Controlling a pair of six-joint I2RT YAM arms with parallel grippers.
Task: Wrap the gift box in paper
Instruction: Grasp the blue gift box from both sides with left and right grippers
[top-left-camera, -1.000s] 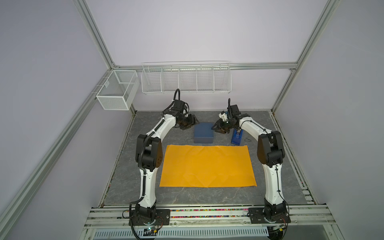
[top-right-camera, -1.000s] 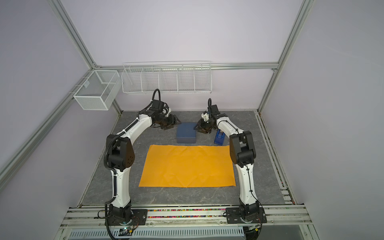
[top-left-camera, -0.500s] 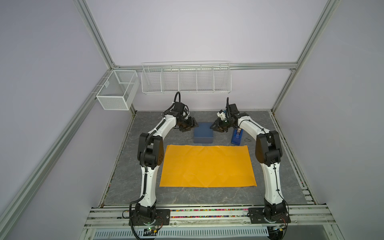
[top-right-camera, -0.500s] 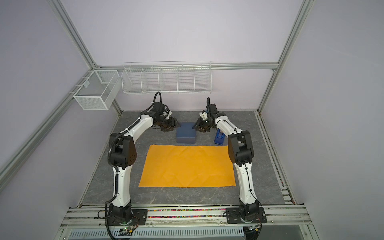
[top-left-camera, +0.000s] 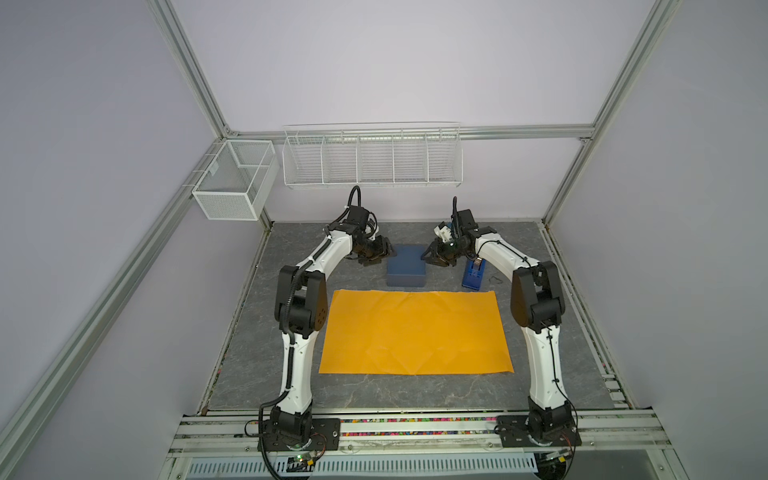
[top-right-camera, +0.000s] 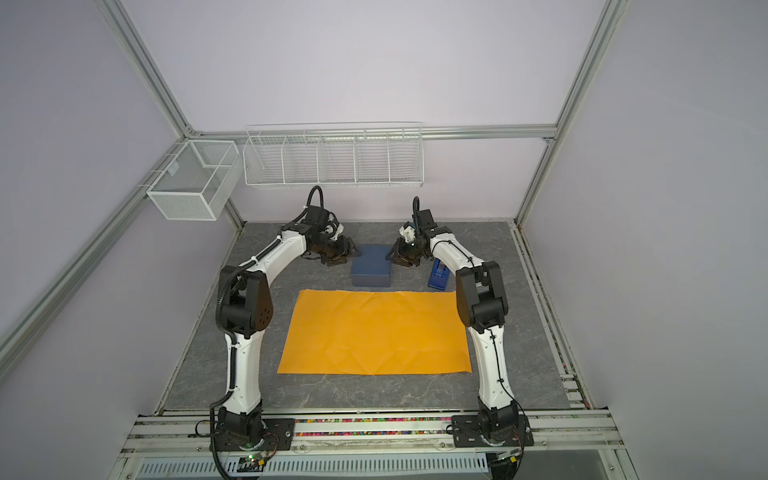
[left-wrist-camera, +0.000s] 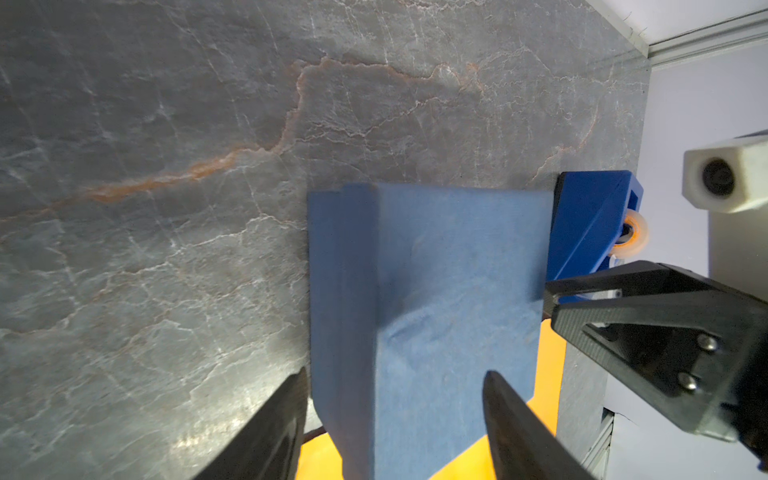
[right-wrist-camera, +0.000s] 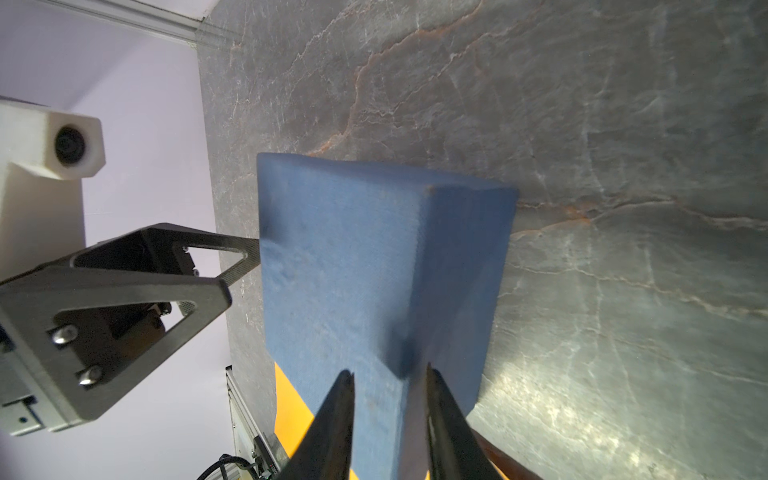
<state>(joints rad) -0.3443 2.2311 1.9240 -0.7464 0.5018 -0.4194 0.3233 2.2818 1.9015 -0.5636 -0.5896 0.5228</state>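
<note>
The dark navy gift box sits on the table just behind the flat orange paper, not on it. My left gripper is at the box's left side near the back corner, jaws wide open. My right gripper faces it at the right side near the back corner, jaws a narrow gap apart and empty. Whether either gripper's tips touch the box I cannot tell. Each wrist view looks along the box at the opposite gripper.
A bright blue tape dispenser stands just right of the box, under the right forearm. A white wire rack and a mesh basket hang on the back and left walls. The grey stone table is edged by metal rails.
My left gripper has come down a little beside the box, the right has hardly moved, and the right jaws have narrowed. The box and the paper have not moved.
</note>
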